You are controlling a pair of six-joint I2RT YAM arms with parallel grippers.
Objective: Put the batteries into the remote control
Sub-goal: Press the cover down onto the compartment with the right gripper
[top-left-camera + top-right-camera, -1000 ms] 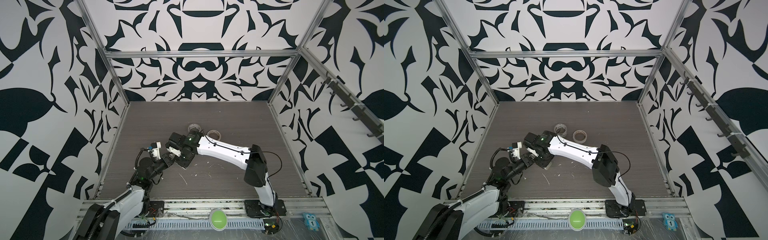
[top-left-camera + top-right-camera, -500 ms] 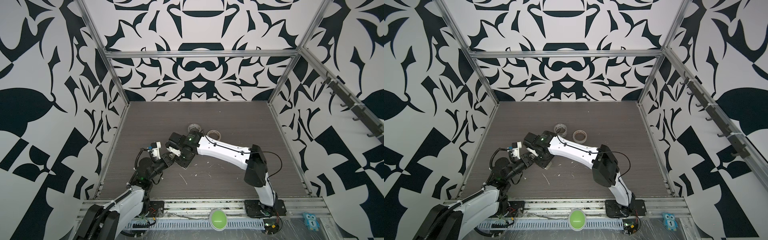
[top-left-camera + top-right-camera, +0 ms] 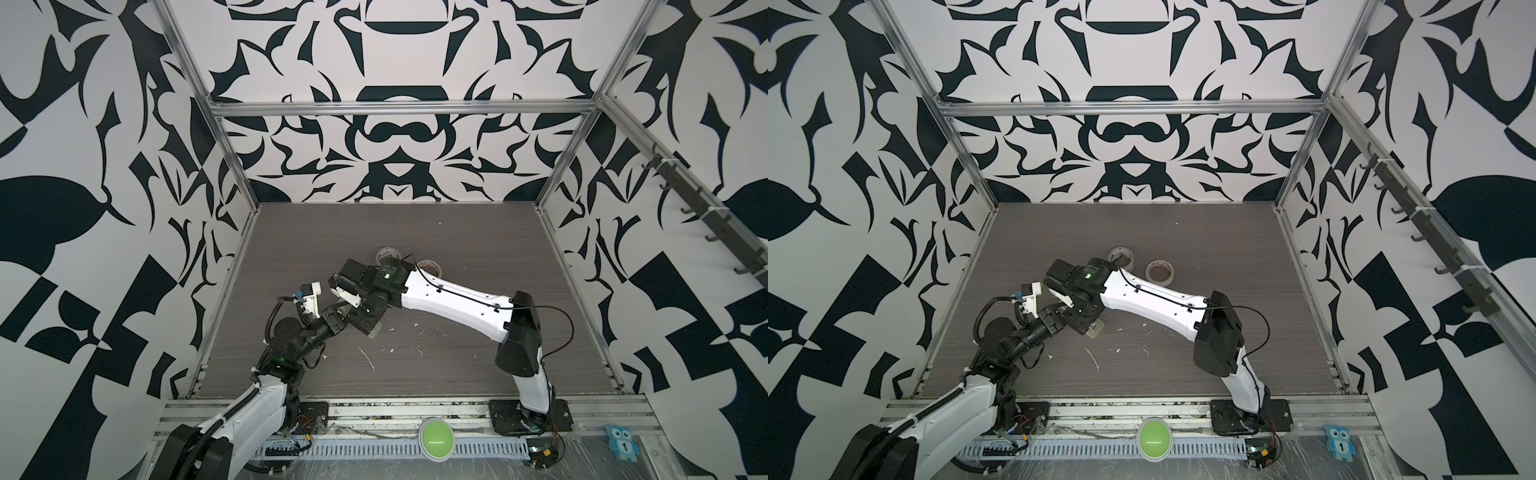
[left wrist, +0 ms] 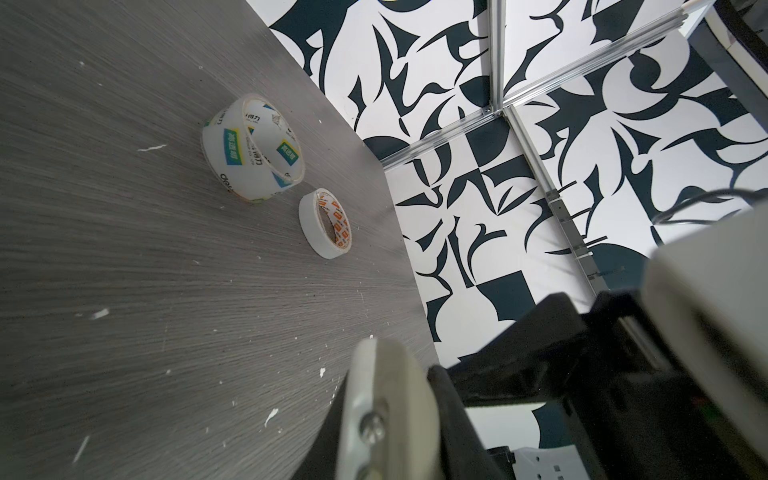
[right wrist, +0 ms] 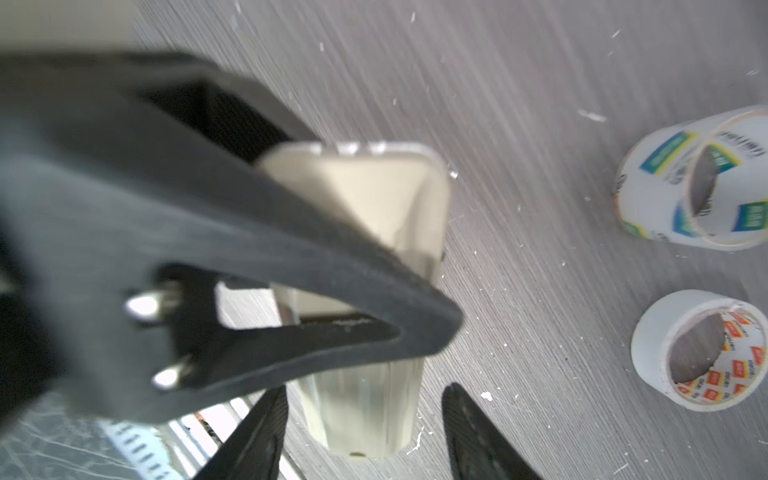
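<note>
Both arms have barely shifted: the left gripper point(image 3: 338, 318) clamps the remote control point(image 5: 365, 195), while the right gripper point(image 5: 365, 440) stands released, its fingers point(image 5: 257, 436) either side of the remote control.

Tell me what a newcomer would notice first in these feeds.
The bold black-and-white walls around the table hit first. Next, both arms meet at left-centre: the left pincer is shut on the off-white remote, and the right pincer is open, its fingers either side of the remote's end. A clear tape roll and a white tape roll sit just beyond them.
</note>
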